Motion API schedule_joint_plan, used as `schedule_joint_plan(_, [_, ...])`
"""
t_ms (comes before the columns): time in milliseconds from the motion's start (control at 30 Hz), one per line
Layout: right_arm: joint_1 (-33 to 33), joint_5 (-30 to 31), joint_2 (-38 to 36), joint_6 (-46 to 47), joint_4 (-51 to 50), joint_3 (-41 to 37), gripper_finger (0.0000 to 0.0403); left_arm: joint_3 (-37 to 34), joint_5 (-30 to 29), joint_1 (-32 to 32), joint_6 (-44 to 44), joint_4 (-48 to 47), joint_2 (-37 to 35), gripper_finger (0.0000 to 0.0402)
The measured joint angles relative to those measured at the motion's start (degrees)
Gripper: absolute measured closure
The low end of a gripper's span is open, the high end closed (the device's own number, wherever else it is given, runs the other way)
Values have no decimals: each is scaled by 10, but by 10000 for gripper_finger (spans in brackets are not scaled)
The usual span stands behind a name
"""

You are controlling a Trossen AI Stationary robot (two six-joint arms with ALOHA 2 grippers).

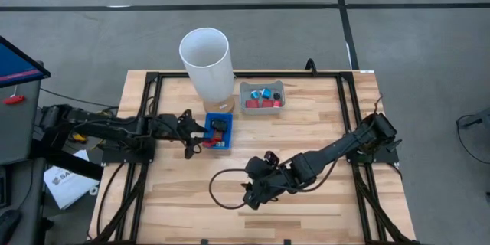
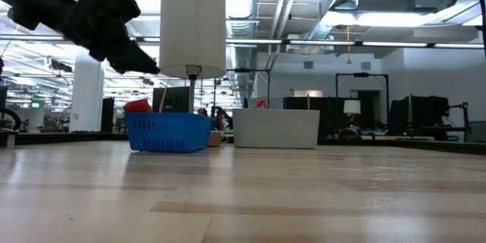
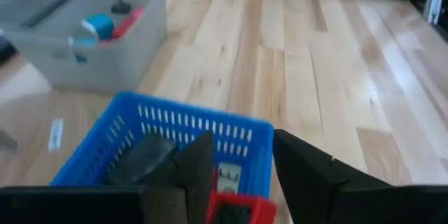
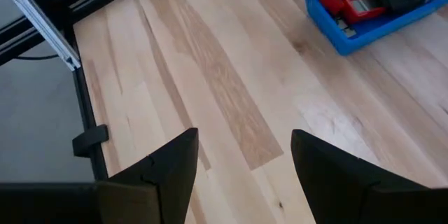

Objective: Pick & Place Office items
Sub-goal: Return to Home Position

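Observation:
The blue tray (image 1: 220, 132) stands left of the table's middle. It holds a black piece (image 3: 140, 157) and a red piece (image 3: 238, 210), which pokes above the tray's rim (image 2: 137, 106). My left gripper (image 3: 243, 140) hangs open over the tray's left end (image 1: 200, 134). Its fingers are a little above the red piece and touch nothing (image 2: 148, 64). More red and blue pieces lie in the grey bin (image 1: 262, 109). My right gripper (image 4: 241, 154) is open over bare wood near the table's front (image 1: 249, 197).
A tall white cylinder (image 1: 207, 57) stands just behind the blue tray, close to my left arm. A black cable loop (image 1: 218, 187) hangs in the air beside my right gripper. Dark frame rails (image 1: 145, 84) run along the table's edges. Bare wood spreads to the right and front.

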Motion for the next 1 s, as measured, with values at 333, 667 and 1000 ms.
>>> schedule_joint_plan(333, [14,92,-64,25,-22,0,182,0,49,0,-13,83,-83,224])
schedule_joint_plan(667, [57,213,-186,88,-168,0,182,-82,60,-3,-74,7,-226,223])
schedule_joint_plan(1000, [78,279,-248,173,-263,0,182,-96,-2,-4,-51,26,-292,222])
